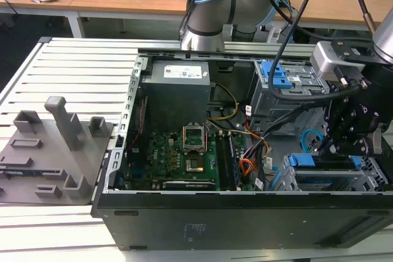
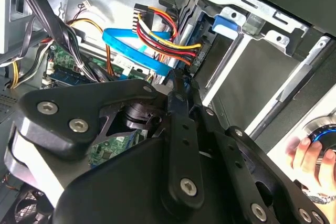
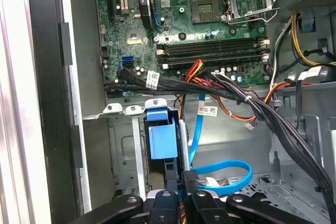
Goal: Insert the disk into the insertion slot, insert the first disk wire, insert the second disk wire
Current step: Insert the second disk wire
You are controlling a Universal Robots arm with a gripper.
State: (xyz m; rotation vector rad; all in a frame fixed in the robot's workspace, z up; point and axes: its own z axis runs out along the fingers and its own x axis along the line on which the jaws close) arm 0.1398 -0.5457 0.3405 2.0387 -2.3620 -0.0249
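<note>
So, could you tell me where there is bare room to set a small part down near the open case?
The ribbed table top between the grey fixture tray and the computer case is bare. Inside the case it is crowded: cables fill the gap between motherboard and drive cage, where the gripper works.

The pale grey slatted metal worktop (image 1: 80, 65) carries two things. The open black desktop computer case (image 1: 233, 216) lies on its side directly on the slats, and the black gripper (image 1: 334, 145) hangs inside the case, at its end on the exterior view's right. A flat grey plastic fixture plate (image 1: 46, 157) with upright blocks rests on the worktop well away from the gripper, beyond the case's far end, just beside the case wall.
</note>
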